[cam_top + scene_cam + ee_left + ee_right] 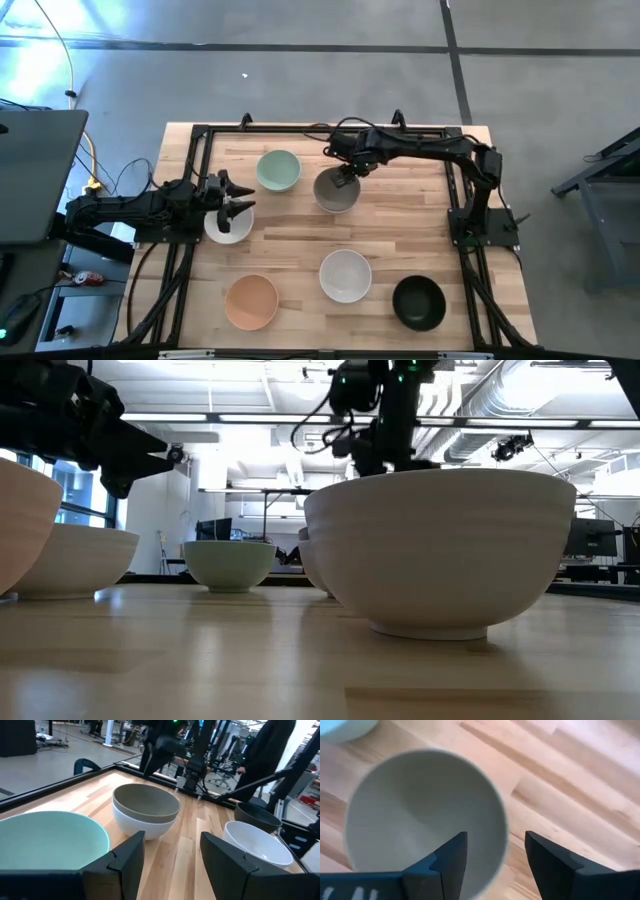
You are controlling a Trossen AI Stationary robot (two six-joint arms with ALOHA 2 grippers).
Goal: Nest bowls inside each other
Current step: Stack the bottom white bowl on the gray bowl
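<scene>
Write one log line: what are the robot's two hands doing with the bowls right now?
right gripper: open above olive-grey bowl, nested in white bowl | left gripper: open over another white bowl | five bowls loose

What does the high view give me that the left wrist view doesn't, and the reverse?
Only the high view: the peach bowl, the white bowl under the left tool, and the right tool, open, above the olive bowl.

Only the left wrist view: the olive bowl sits nested in a white one.

Both: mint bowl, black bowl, front white bowl.
</scene>
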